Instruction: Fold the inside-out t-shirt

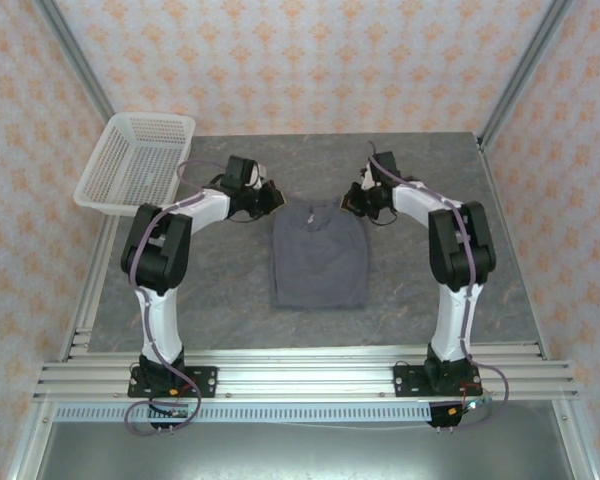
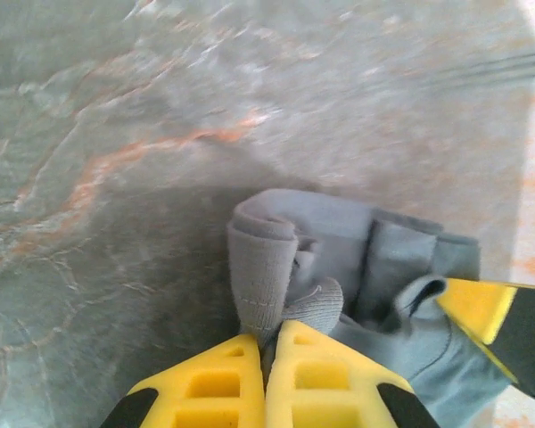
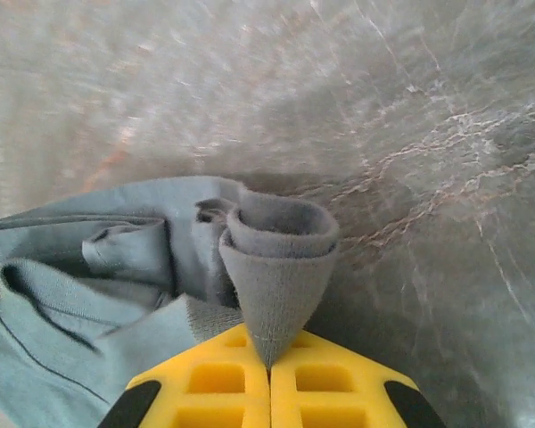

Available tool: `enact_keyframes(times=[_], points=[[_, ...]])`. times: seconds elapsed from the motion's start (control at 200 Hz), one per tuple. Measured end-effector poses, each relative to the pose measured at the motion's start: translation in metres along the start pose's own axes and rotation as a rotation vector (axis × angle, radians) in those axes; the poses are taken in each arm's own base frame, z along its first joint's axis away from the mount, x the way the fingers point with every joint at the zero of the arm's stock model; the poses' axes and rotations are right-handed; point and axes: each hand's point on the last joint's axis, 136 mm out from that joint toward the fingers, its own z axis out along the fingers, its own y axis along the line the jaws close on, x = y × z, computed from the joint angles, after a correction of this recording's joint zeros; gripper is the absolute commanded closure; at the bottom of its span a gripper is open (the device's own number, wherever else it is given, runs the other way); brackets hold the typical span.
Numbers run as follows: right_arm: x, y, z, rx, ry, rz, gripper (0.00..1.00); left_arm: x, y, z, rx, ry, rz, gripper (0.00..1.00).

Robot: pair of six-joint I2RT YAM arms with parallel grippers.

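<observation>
The left gripper (image 2: 266, 337) is pressing its yellow fingers (image 2: 209, 383) together on a bunched fold of the inside-out t-shirt (image 2: 374, 259). In the left wrist view the grey cloth is rising from between the tips toward 12 o'clock in a rolled ridge. The right gripper (image 3: 269, 361) is likewise pinching the garment, its jaws closed on a cone-shaped tuck of cloth whose rolled top is curling at 12 o'clock from the tips. In the right wrist view the rest of the fabric is spreading off toward 9 o'clock, showing a ribbed edge and a stitched seam.

From above, the left gripper (image 1: 270, 200) is sitting at the garment's 11 o'clock corner and the right gripper (image 1: 353, 200) at its 1 o'clock corner, both along its far edge. The inside-out t-shirt (image 1: 318, 262) is being lifted by its far edge, showing as a rough rectangle in the middle of the grey marbled table (image 1: 430, 290), between the two arms. A white mesh basket (image 1: 138, 160) is resting at the table's 10 o'clock corner, well apart from the cloth.
</observation>
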Motion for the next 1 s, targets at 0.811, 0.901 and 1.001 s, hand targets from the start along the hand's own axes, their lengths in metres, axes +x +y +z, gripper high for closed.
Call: enact_keyframes(times=[0.811, 0.901, 1.001], points=[[-0.072, 0.107, -0.140, -0.139, -0.351, -0.216, 1.00, -0.052, -0.132, -0.140, 0.235, -0.285, 0.202, 1.00], [-0.013, 0.048, -0.097, -0.077, -0.204, -0.122, 1.00, 0.002, -0.071, -0.113, 0.137, -0.168, 0.130, 1.00], [0.051, -0.006, -0.061, -0.021, -0.056, -0.020, 1.00, 0.066, -0.005, -0.084, 0.022, -0.026, 0.057, 1.00]])
